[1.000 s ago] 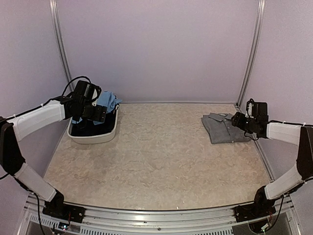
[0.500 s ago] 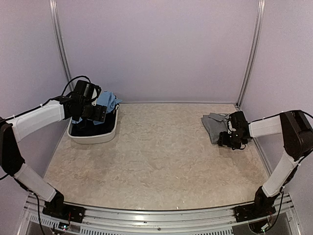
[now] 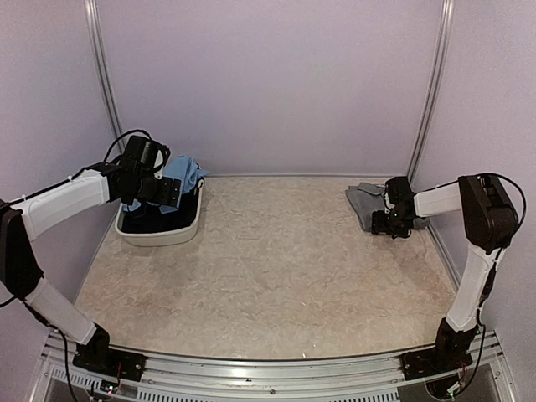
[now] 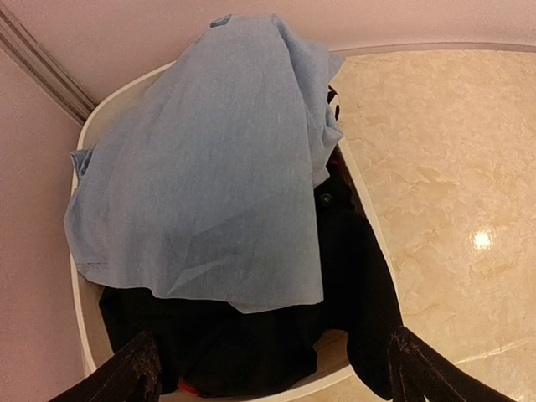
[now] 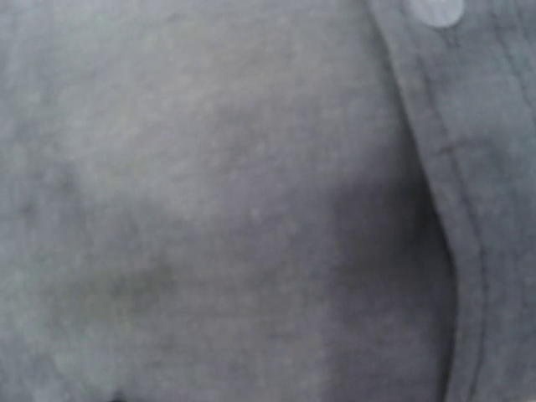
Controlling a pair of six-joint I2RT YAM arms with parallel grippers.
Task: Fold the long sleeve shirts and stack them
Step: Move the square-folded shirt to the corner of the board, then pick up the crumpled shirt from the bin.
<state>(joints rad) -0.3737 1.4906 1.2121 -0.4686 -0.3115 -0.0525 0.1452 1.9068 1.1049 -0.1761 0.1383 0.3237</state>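
Overhead, I am hovering my left end effector (image 3: 166, 194) above the white tub (image 3: 161, 237) at the far left of the surface (image 3: 276, 260), its fingers (image 4: 138, 368) standing wide apart and gripping nothing. The light blue shirt (image 4: 209, 167) is lying draped over the tub's far rim just below those fingers, and the black shirt (image 4: 251, 343) is lying bunched beneath it inside the tub.

I am pressing my right end effector (image 3: 392, 219) down onto the grey shirt (image 3: 366, 201), which is lying at the far right of the surface. My right wrist camera is showing only blurred grey cloth, a stitched front band and one pale button (image 5: 440, 10); my fingers are not showing there, so I cannot tell whether they are gripping the cloth. My arm is hiding part of that shirt from above.

I am counting three shirts, one tub and two end effectors.
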